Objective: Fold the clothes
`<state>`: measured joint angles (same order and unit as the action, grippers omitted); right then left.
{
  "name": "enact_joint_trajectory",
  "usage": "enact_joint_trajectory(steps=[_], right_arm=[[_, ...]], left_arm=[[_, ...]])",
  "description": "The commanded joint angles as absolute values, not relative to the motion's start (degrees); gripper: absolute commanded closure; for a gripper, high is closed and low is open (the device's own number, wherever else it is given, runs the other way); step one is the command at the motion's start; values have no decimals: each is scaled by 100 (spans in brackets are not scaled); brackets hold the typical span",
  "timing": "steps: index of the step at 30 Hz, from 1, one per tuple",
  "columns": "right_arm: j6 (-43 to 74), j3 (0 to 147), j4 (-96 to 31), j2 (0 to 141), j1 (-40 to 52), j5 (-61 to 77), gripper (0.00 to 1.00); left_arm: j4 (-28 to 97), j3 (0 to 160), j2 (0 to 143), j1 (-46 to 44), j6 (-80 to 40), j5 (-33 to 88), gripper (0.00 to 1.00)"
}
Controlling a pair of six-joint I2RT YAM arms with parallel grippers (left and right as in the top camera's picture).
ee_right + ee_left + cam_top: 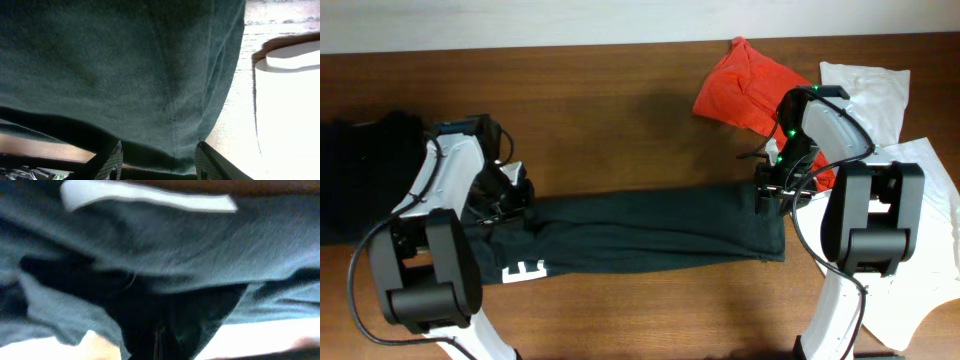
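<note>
The large black T-shirt (650, 232) lies folded into a long band across the table, with white letters (523, 270) at its front left end. My left gripper (506, 199) is at the band's left end. In the blurred left wrist view its fingers (160, 340) look pressed together on dark cloth (165, 255). My right gripper (770, 190) is at the band's right end. In the right wrist view its fingers (157, 162) are spread apart, with the shirt's hem (165, 100) between them and not pinched.
An orange-red shirt (748, 85) lies at the back right, with a white shirt (872, 90) beside it. More white cloth (925, 250) lies at the right edge. A dark pile of clothes (360, 170) sits at the far left. Brown wooden table (600, 110).
</note>
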<state>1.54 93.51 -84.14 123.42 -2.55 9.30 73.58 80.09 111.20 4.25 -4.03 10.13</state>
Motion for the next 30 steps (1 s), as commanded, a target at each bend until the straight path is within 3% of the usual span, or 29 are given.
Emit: enact_joint_trajectory(steps=[1, 5, 8, 9, 17, 22, 30], right_arm=[[174, 9341, -8444, 12219, -266, 880, 50], [174, 9341, -8462, 12219, -266, 880, 49], [174, 9341, -8488, 12219, -266, 880, 50], [174, 9341, -8490, 12219, -266, 878, 49], [134, 9367, -8377, 12208, -405, 432, 47], [-836, 9290, -8458, 12208, -698, 777, 40], [-836, 8241, -8016, 12213, -716, 1013, 41]], left_arm=[[6973, 7881, 11024, 134, -296, 1138, 99], [6418, 7872, 11032, -93, -298, 1135, 91], [6167, 7872, 11037, -161, -296, 1114, 52], [6095, 7872, 11037, -161, -298, 1116, 48], [6003, 8429, 10624, 303, -681, 701, 46], [6095, 8503, 10328, 749, -982, 729, 45], [6287, 8501, 10328, 864, -980, 727, 45]])
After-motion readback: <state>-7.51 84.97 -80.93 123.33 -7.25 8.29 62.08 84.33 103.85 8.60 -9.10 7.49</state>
